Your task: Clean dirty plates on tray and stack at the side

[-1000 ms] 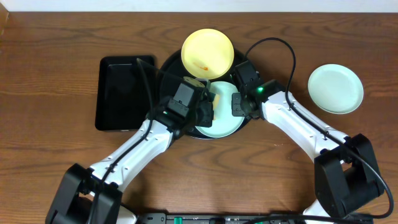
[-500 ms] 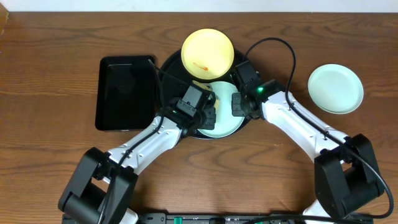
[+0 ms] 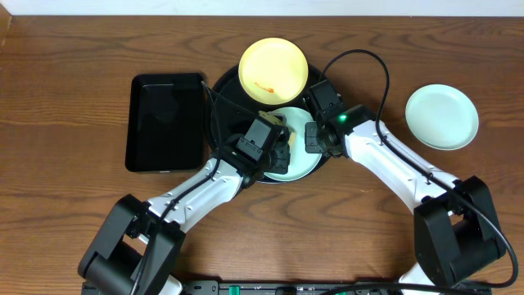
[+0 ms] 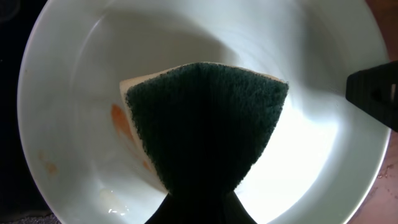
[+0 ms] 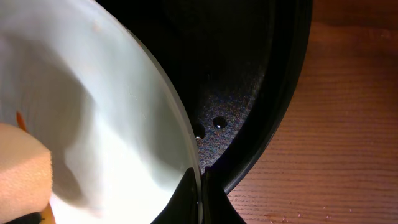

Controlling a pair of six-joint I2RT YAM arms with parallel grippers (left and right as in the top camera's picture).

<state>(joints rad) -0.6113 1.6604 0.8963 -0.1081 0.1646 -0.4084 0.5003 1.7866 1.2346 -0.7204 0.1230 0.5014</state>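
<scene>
Left wrist view: your left fingers are clamped on a sponge, its green scouring face toward the camera, pressed into the green plate.
Dirt on it: orange smears show beside the sponge at the left of the frame, so I judge this plate only part scrubbed.
Right wrist view: your right fingers pinch that plate's rim at bottom centre, steadying it on the tray; the desk lies to the right.
Overhead, upper centre: the yellow plate sits at the tray's far edge with an orange streak; not yet cleaned.
Overhead, right: the second green plate lies alone on the desk and looks clean, likely the start of the stack.
Overhead, left: the rectangular tray; no part in this step.
Left to do: finish this plate, scrub the yellow one, stack both at the right.
</scene>
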